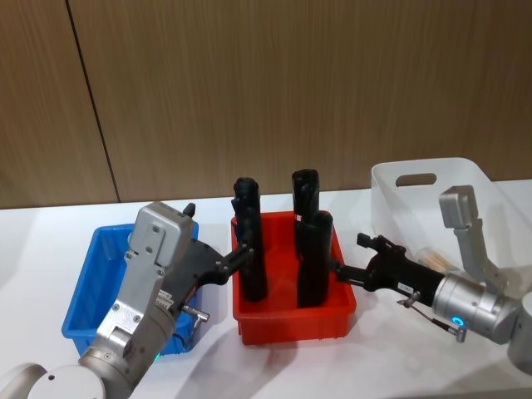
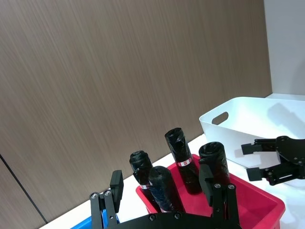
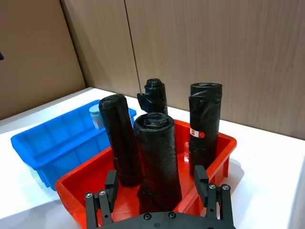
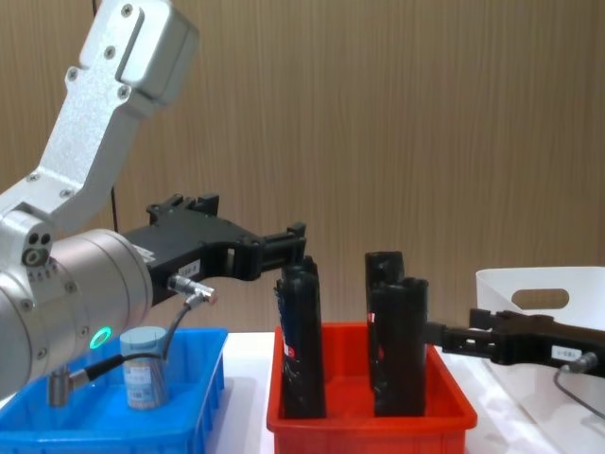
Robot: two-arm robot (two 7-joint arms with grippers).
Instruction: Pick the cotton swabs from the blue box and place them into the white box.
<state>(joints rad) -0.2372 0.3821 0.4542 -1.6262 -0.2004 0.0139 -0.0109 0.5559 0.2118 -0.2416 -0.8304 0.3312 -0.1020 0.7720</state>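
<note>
**Both grippers released beside the red bin, one swab tub in the blue box**

The left gripper (image 2: 161, 183) hangs with its fingers spread apart and nothing between them. Its fingertips point across at the black tubes (image 1: 309, 258), reaching about as high as their tops and close to the nearest one, without touching it as far as the chest view shows.

Below this gripper, back under its wrist rather than under its fingertips, a tub of cotton swabs (image 4: 145, 378) stands upright on the floor of the blue box (image 4: 203, 402). It is a clear tub with a pale lid. A thin cable from the wrist loops down just in front of it.

The red bin (image 1: 291, 320) lies ahead of the left fingertips, with the four tubes standing upright in it, two in front and two behind.

The right gripper (image 2: 249, 161) faces the left one from the other side of the red bin. Its fingers are also apart and hold nothing, and the tips sit just short of the nearest tube on that side.

Behind and beside this gripper's wrist stands the white box (image 1: 391, 208), its oval handle cutout turned to the wall. In the head view, pale sticks show inside it, just past the right arm; whether they belong to a swab tub cannot be told.
</note>
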